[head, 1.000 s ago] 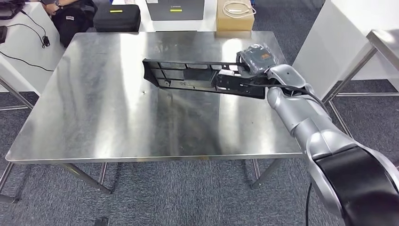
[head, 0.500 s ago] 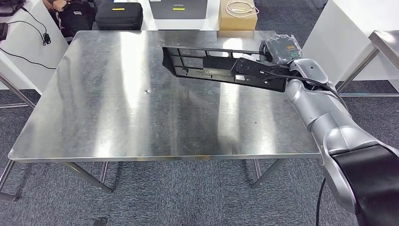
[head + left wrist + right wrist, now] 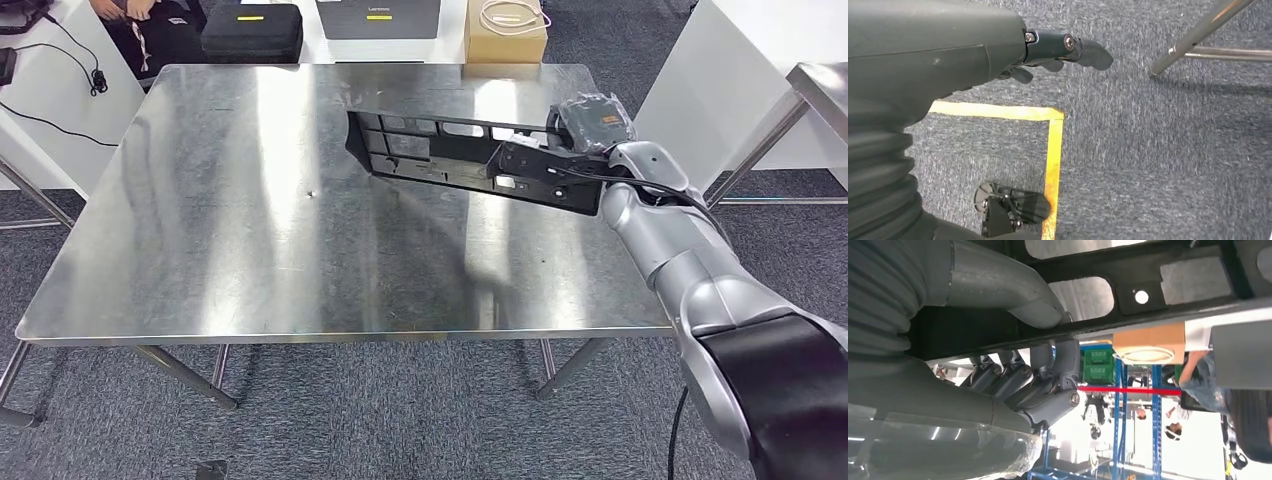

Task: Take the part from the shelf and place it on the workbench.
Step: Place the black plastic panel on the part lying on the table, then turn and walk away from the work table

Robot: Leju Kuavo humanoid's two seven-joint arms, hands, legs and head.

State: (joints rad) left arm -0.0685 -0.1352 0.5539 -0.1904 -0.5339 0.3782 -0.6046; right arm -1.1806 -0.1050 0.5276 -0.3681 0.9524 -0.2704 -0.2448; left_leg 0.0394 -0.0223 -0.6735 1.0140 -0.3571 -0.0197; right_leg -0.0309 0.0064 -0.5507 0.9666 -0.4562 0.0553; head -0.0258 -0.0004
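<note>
The right hand clamps the part over the workbench; the wrist view shows fingers curled around it.

The left hand hangs over carpet, fingers slack and empty.

Head view: high on the body, facing forward and down over the steel bench, mid-range. Left wrist view: close behind the left robot hand, facing down at carpet with yellow floor tape. Right wrist view: very close behind the right robot hand, turned, apparently upside down. Shared with the head view: the black part.
</note>
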